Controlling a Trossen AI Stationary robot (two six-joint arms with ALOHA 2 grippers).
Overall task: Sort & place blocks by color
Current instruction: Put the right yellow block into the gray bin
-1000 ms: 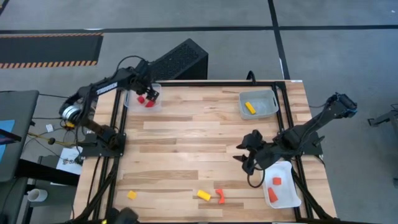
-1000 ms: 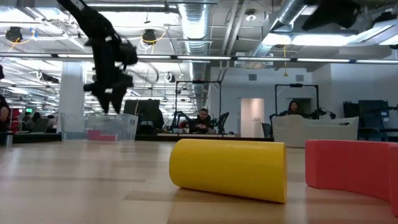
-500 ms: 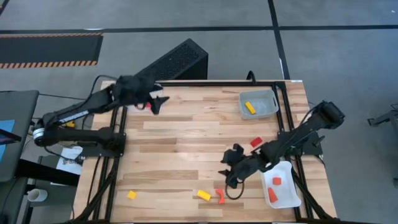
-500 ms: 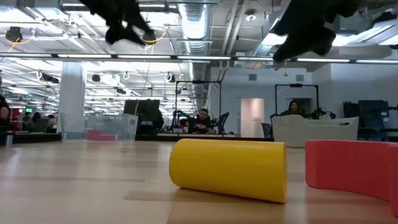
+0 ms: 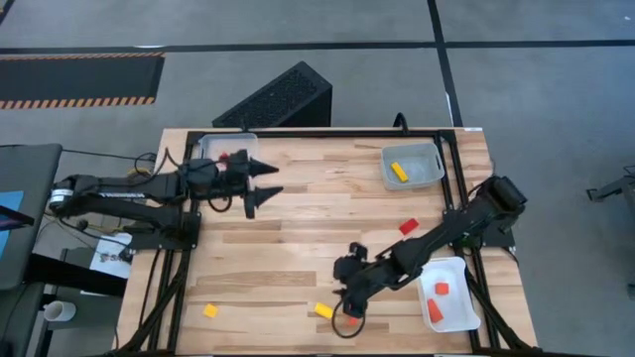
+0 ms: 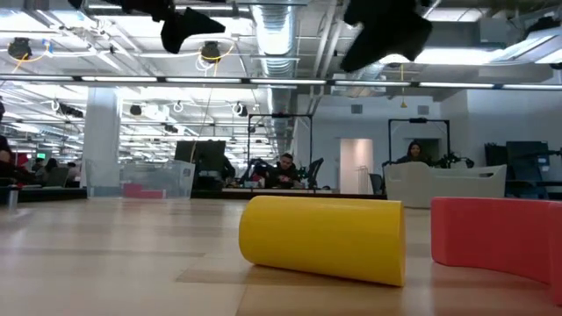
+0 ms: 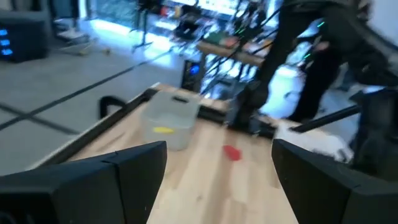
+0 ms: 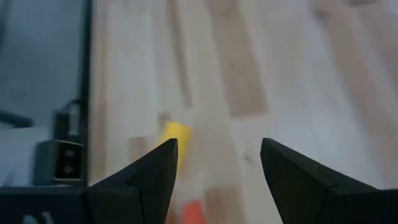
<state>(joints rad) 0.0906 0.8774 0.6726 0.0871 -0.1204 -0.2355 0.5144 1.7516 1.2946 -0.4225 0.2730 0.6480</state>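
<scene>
My left gripper [image 5: 262, 185] is open and held high over the far-left part of the table, pointing toward the right side. It is just clear of the clear tray [image 5: 214, 145] that holds red blocks [image 5: 224, 156]. My right gripper [image 5: 346, 313] is open above the near edge, over the orange curved block [image 5: 350, 321] and beside the yellow bar [image 5: 324, 310]. Its wrist view shows the yellow bar [image 8: 176, 136] and a bit of orange [image 8: 193, 211] between its fingers. A red block [image 5: 408, 226] and a yellow cube [image 5: 209, 310] lie loose on the table.
A clear tray [image 5: 429, 151] at the far right holds a yellow block [image 5: 398, 171]. A white tray [image 5: 458, 319] at the near right holds two orange blocks [image 5: 442, 289]. The low view shows the yellow bar [image 6: 325, 237] and the curved block [image 6: 496, 241] close up. People sit in the room behind.
My left gripper rose from the red-block tray, swung toward the table's middle and turned level, pointing right. My right gripper travelled from mid-right toward the near edge and leftward, ending over the orange curved block. A red block came into view where it had been.
</scene>
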